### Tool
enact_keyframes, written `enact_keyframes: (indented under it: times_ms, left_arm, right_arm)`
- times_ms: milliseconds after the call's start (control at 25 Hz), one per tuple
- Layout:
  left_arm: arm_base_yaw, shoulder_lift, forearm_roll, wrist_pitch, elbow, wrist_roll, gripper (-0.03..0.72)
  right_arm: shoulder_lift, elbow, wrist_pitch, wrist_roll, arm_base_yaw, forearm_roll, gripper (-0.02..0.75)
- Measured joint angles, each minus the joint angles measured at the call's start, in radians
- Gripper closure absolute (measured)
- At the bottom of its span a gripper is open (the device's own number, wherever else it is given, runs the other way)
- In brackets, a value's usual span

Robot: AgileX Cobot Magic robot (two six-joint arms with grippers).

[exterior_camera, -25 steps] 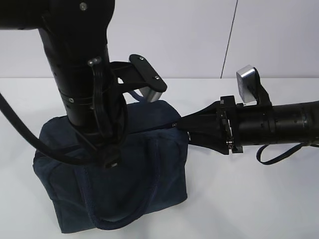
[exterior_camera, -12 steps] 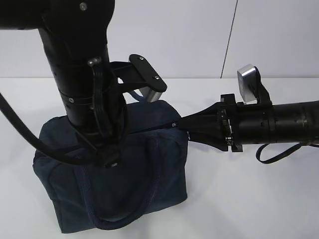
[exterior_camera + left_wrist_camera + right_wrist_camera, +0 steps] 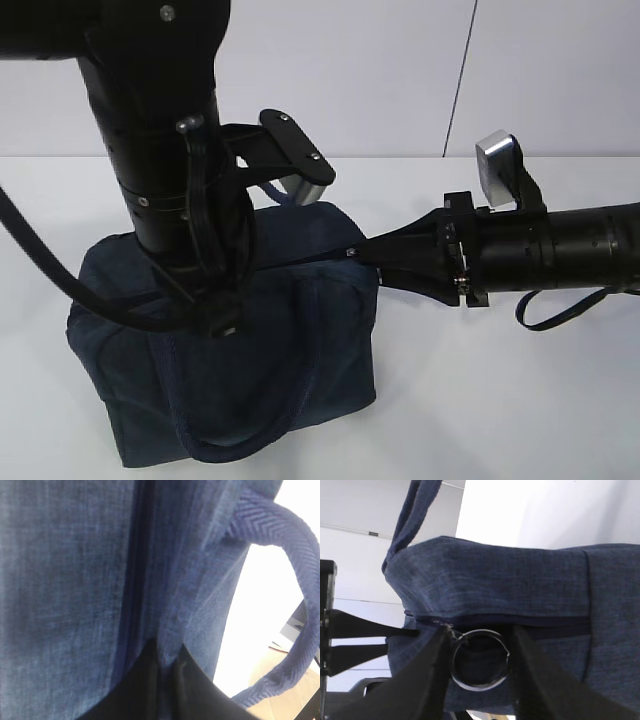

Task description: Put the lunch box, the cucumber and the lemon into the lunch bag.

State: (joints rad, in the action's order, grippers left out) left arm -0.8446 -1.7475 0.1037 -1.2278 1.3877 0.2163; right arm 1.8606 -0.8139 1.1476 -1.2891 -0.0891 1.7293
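Pincer fingers of the right arm (image 3: 480, 680) stood on either side of the silver ring pull (image 3: 480, 659) in the right wrist view, close against its rim. Whether they were clamping it or only flanking it I cannot tell. The ring hung from the zipper slider at the end of the zipper line (image 3: 540, 625), which ran across the top of the lunch bag (image 3: 520, 580) and looked closed along the stretch in view. One bag handle (image 3: 412, 510) rose past the bag's corner in that view.

From the exterior view the right pincer (image 3: 365, 250) met the bag's upper right end, with its arm stretched level from the right edge of the worktop (image 3: 520, 400). The navy lunch bag (image 3: 290, 340) sat upright toward the front left of the worktop, a looped handle (image 3: 240, 430) drooping down its near face.

At the left, the left arm came down onto the top of the bag. Its wrist view showed mostly blue fabric (image 3: 65, 590) very close up, a dark seam (image 3: 135, 580) running through it, another handle loop (image 3: 295, 625) at the right, and the dark tips of the left pincer (image 3: 162, 690) pressed on the cloth. They appeared to pinch a fold of fabric, though I cannot tell this for certain.
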Motion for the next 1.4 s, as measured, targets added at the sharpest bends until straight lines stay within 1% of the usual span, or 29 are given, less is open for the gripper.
enact_keyframes:
  times_ms: [160,360,520,720,840,960,1200,1400]
  left_arm:
    - [0.000,0.000,-0.002,0.000,0.000,0.000,0.682]
    - [0.000,0.000,-0.002,0.000,0.000,0.000,0.682]
    - [0.000,0.000,-0.002,0.000,0.000,0.000,0.682]
    - [0.000,0.000,-0.002,0.000,0.000,0.000,0.682]
    - [0.000,0.000,-0.002,0.000,0.000,0.000,0.683]
    - [0.000,0.000,-0.002,0.000,0.000,0.000,0.683]
    - [0.000,0.000,-0.002,0.000,0.000,0.000,0.683]
    - [0.000,0.000,-0.004,0.000,0.000,0.000,0.683]
  right_arm:
    - [0.000,0.000,0.006,-0.002,0.025,-0.037,0.479]
    - [0.000,0.000,0.010,-0.003,0.066,-0.049,0.480]
    - [0.000,0.000,0.010,-0.031,0.070,-0.055,0.481]
    - [0.000,0.000,0.010,-0.045,0.069,-0.099,0.484]
    - [0.000,0.000,-0.024,-0.047,0.069,-0.110,0.528]
    - [0.000,0.000,-0.072,-0.048,0.076,-0.134,0.536]
    - [0.000,0.000,-0.084,-0.048,0.086,-0.124,0.542]
    - [0.000,0.000,-0.049,-0.024,0.086,-0.120,0.542]
